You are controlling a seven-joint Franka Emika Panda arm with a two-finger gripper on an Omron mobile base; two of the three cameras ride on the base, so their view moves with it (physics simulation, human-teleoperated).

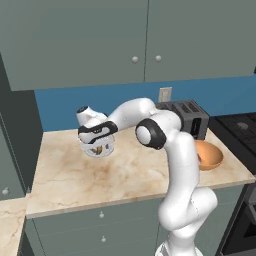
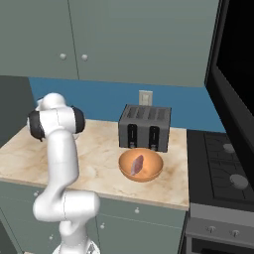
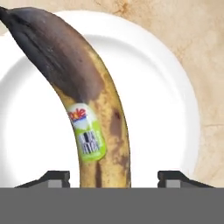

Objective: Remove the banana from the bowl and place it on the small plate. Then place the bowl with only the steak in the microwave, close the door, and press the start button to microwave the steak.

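At the left of the marble counter [image 1: 75, 175], the gripper [image 1: 100, 148] is seen lowered over the small plate [image 3: 175, 87]. The jaws are spread apart, one tip at each side of the banana [image 3: 94, 118], which is laid across the plate and is not clamped. Further right, the toaster [image 2: 145, 127] is set against the wall. In front of it, the orange bowl [image 2: 151, 171] is found with the steak [image 2: 137, 164] inside.

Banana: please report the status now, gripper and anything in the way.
Gripper open, fingers clear of the banana. Banana lies on the small plate. Bowl holds only the steak, in front of the toaster. Nothing in the way.
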